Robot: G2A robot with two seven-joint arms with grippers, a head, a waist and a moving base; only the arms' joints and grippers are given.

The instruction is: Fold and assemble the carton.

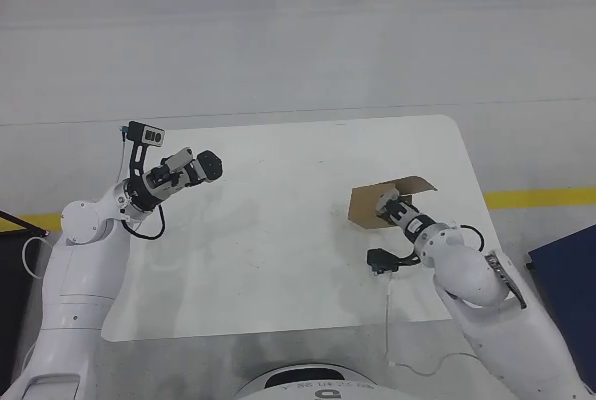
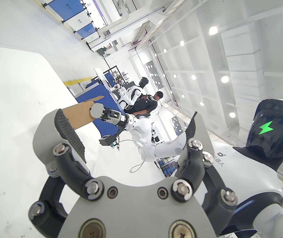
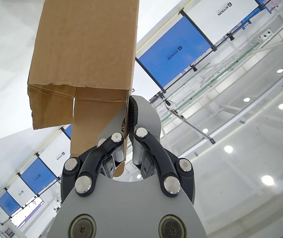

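Carton (image 3: 82, 50) pinched by right gripper (image 3: 129, 122), jaws pressed together on edge of one side wall at root of flaps (image 3: 49, 107); brown box body straight ahead of gripper, two flaps hanging back toward wrist, narrow slit between. Cannot tell whether resting on bench (image 1: 278, 250) or lifted just off it. Left gripper (image 2: 126, 117) spread wide and empty, carton well ahead of it across bench. Judged light, thin corrugated board: stiff across panels, weak along score lines, ragged at one fold, so likely to crease or tear if squeezed mid-panel or twisted from a single corner. Smooth-faced, yet ribbed pads (image 3: 131, 115) probably enough for a hold without much force. Best taken near a folded corner or along a score, where stiffest; for folding, better to press each flap near free edge, opposite wall braced by other gripper.
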